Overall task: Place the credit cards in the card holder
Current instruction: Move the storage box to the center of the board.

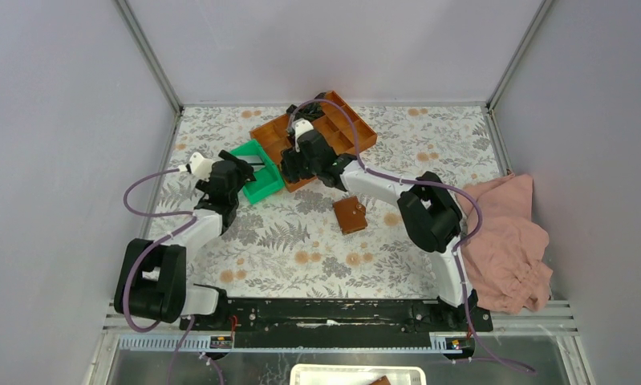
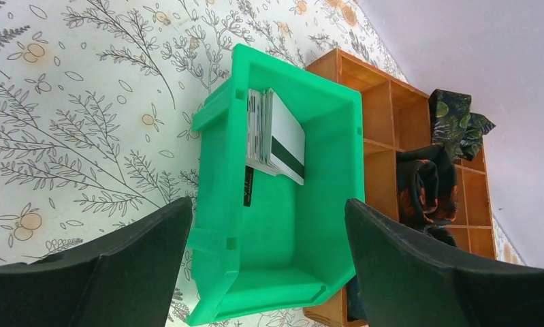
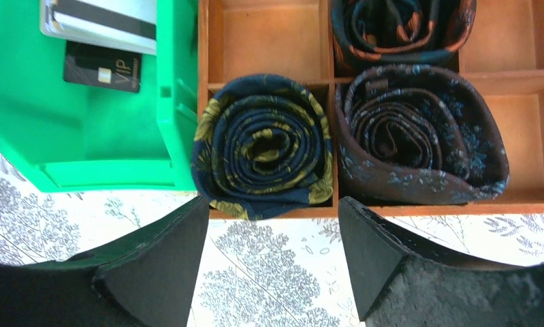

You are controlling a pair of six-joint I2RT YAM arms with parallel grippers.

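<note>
Cards (image 2: 276,136): small stack standing on edge against one side wall of the tray (image 2: 276,272). It sits just ahead of the left gripper (image 2: 267,204), off-centre toward one finger. The outer card shows a dark stripe.
Black card (image 3: 102,67): flat on the tray floor, partly under the stack, on the side nearer the left gripper.
Left gripper: jaws spread wide with nothing between them, poised over the tray's near end.
Right gripper (image 3: 272,204): also spread wide and empty, at the near rim of the orange tray (image 3: 269,41). Rolled ties (image 3: 265,146) lie straight ahead of it, and the cards are ahead and off to one side.
Holder (image 1: 350,215): on the table behind the right gripper, beside that arm's forearm and well apart from the left gripper. I cannot tell whether it lies open or folded.
Handling: the cards are probably light, thin, stiff and glossy, so they may slip between the pads or fan apart.
Hold: pinch across the faces at the stack's free upper edge, taking one card or a few.
Risk: the wall crowds one finger. The flat black card looks hard to lift off the floor.
</note>
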